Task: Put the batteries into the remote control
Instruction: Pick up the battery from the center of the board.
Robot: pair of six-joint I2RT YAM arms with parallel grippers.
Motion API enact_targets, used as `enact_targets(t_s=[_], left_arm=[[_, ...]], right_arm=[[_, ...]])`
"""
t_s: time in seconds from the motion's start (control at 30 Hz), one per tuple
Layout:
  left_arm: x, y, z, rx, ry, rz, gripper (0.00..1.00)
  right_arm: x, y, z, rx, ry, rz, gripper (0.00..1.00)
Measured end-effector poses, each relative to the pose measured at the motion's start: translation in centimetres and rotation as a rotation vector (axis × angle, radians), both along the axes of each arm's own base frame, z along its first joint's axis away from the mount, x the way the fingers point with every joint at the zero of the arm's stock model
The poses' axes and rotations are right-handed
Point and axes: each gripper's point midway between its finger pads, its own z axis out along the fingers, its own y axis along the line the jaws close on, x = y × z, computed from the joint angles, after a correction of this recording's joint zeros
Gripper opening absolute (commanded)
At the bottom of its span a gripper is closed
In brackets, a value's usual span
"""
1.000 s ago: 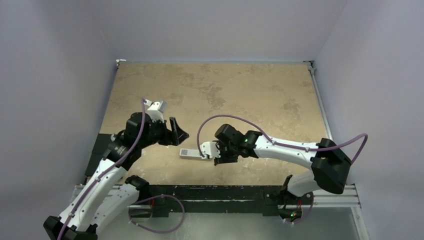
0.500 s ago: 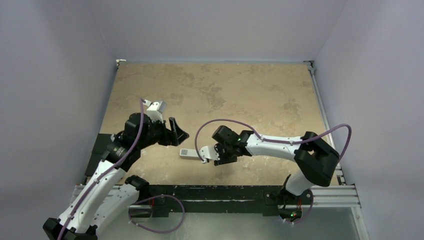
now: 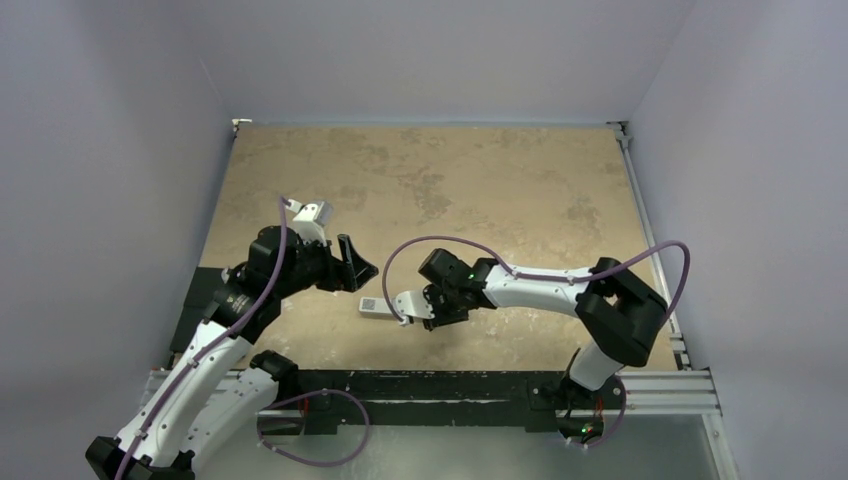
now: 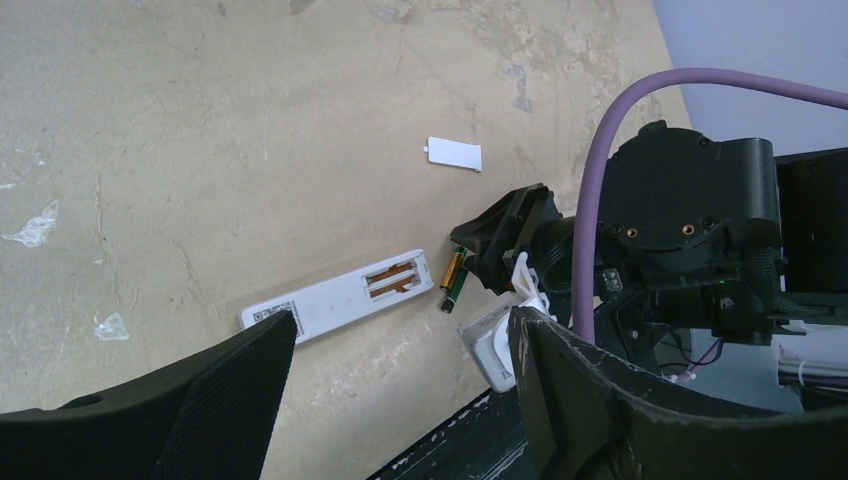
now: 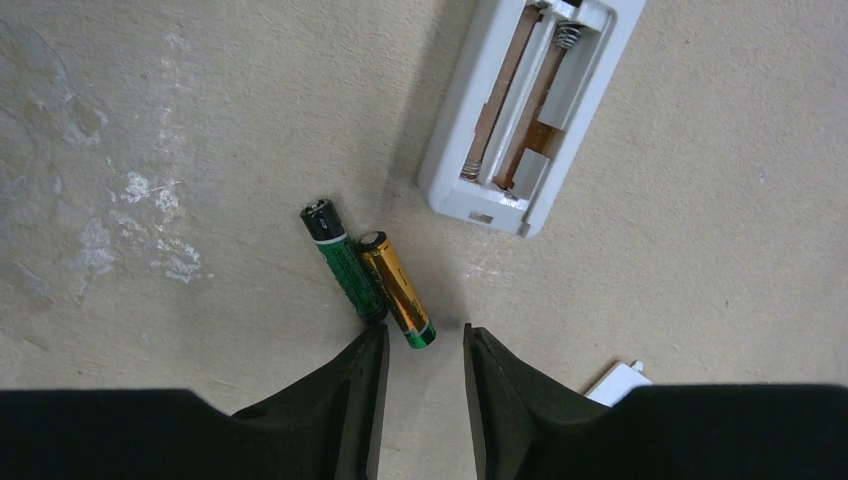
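Since the worktop [image 3: 480, 190] carries everything here, start there: it is a mottled tan slab, and the task's things all lie near its front edge, between the two arms. The left gripper [image 4: 402, 330] hangs above them with its jaws spread wide and nothing between them. The right gripper [image 5: 425, 335] is low over the worktop, its jaws narrowly parted and grasping nothing, the gap lined up on the near tip of one battery.

The remote control [image 4: 340, 298] lies flat with its plain back up. It looks like a light, stiff plastic bar that would skid if pushed at one end, so I judge it needs bracing across its long edges. Its battery compartment [image 5: 530, 90] is uncovered and holds only copper strips and a spring [image 5: 567, 38]. The small white cover [image 4: 453, 153] lies well apart from it.

The batteries [image 5: 392, 282], one green and one gold, lie touching side by side just beside the compartment end. They look small, hard, smooth and apt to roll. Pinching one across its middle, clear of its neighbour, seems the safest hold.
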Motion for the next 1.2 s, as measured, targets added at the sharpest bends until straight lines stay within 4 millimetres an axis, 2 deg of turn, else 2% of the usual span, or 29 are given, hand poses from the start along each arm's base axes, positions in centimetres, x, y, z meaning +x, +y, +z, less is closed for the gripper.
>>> enact_targets(t_s=[0.63, 0.93, 1.2], left_arm=[[0.1, 0.0, -0.1, 0.003, 0.003, 0.003, 0.79], [0.3, 0.1, -0.2, 0.004, 0.006, 0.01, 0.79], [0.3, 0.1, -0.1, 0.003, 0.003, 0.01, 0.79]], right_arm=[[-0.5, 0.4, -0.4, -0.005, 0.043, 0.032, 0.37], [-1.7, 1.1, -0.5, 0.005, 0.083, 0.058, 0.36], [-2.1, 1.4, -0.6, 0.008, 0.099, 0.05, 0.28]])
